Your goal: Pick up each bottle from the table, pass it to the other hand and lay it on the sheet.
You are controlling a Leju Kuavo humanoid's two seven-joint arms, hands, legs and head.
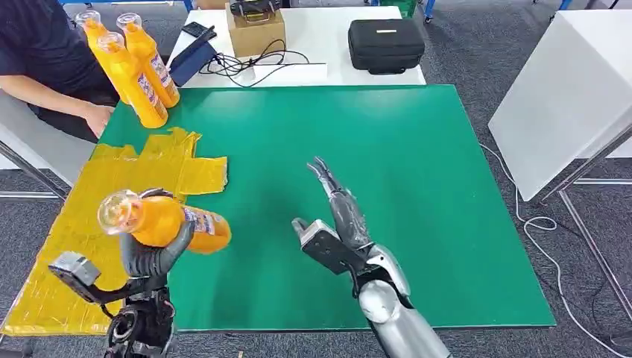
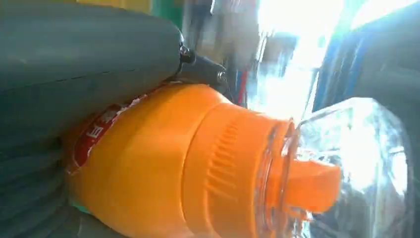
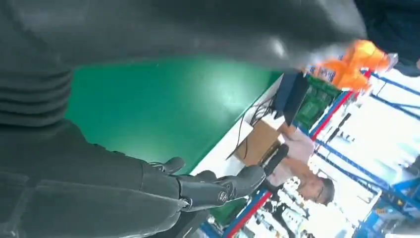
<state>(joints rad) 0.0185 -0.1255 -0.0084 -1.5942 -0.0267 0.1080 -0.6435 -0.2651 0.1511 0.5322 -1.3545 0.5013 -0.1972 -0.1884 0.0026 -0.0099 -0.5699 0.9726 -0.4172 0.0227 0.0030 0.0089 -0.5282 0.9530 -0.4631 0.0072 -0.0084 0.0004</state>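
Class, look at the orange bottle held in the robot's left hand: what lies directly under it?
Under the orange bottle you see the left hand gripping it, the yellow sheet's edge and the green mat. The fingers' contact beneath is covered.

The held bottle's underside is hidden by the left hand. The yellow sheet ends just inside the head view's left edge (the person runs off it). The right wrist view's background is blurred.

Four orange bottles: three upper left, one lower left. One yellow sheet, one black case, one box.
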